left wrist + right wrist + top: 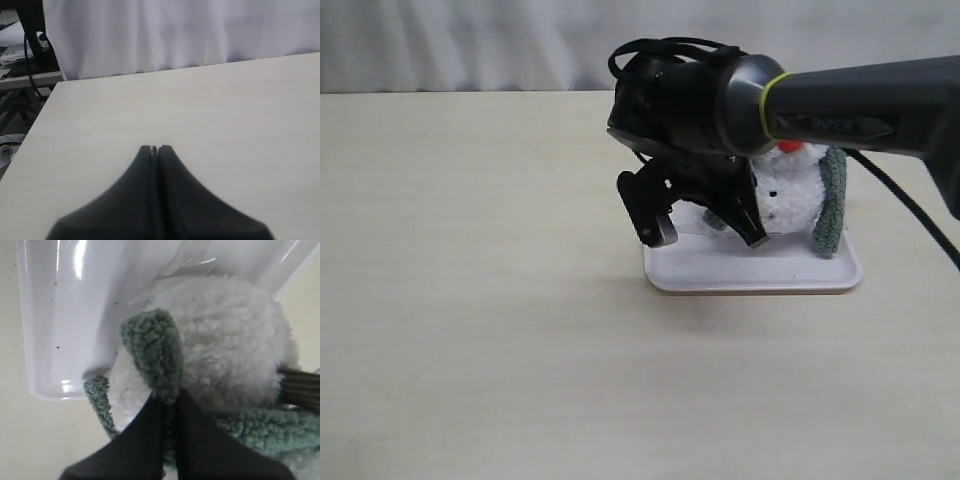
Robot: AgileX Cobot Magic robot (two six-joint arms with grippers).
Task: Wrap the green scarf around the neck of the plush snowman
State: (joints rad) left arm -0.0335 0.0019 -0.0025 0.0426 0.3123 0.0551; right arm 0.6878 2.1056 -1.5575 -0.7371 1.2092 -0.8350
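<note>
L claw closed, R claw clamped

Black claw, grey arm — yellow band, black cable

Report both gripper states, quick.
Left gripper: closed, holding nothing.
Right gripper: closed on an end of the green scarf, right against the plush snowman.

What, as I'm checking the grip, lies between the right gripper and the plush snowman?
The green scarf: its rounded end is pinched by the right gripper, shut on it, against the plush snowman. The right wrist view shows this.
</note>
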